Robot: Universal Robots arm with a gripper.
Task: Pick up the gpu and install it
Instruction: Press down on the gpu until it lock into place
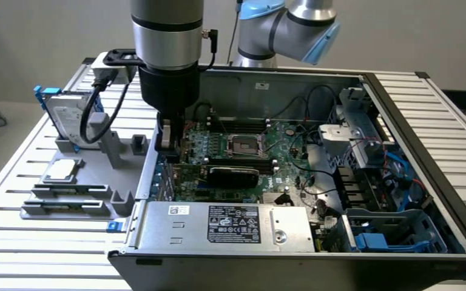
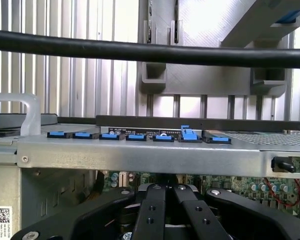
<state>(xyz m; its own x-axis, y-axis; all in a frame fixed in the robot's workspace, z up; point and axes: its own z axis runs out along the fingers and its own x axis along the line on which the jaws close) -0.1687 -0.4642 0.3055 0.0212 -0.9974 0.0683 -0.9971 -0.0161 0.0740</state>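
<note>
Exterior view: the gpu (image 1: 231, 176) sits on the motherboard (image 1: 286, 136) inside the open computer case (image 1: 427, 151), at 6 o'clock from the CPU socket (image 1: 244, 144). Its long axis runs 9 to 3 o'clock, with one short end toward the case wall at 9 o'clock and its black face showing. The gripper (image 1: 167, 139) hangs at that wall, at 10 o'clock from the card and apart from it. In the wrist view its fingers (image 2: 152, 210) are drawn together, clasping nothing, near a row of blue clips (image 2: 137, 136).

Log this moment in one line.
gripper: shut, at case wall | gpu: on motherboard, apart from gripper
</note>
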